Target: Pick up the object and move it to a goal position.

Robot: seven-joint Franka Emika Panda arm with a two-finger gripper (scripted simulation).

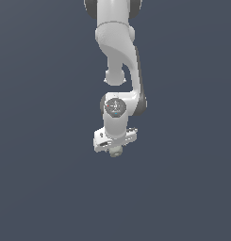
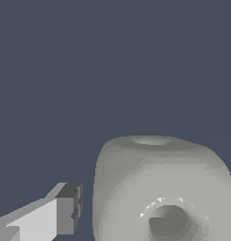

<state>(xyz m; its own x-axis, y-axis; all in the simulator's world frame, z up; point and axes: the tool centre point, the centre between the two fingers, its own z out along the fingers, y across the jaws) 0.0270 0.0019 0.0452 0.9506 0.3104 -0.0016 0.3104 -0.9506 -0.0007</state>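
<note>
The object is a pale grey-beige lump with rounded corners and a round hole in its near face. It fills much of the wrist view. In the exterior view the object shows as a small lump just below the white gripper, which points down over it. In the wrist view one finger stands beside the object with a narrow strip of floor showing between its pad and the lump. The other finger is out of view. The jaws look open around the object.
The floor is a plain dark blue-grey surface all round. The arm's white links rise behind the gripper toward the top of the exterior view. No goal marker shows.
</note>
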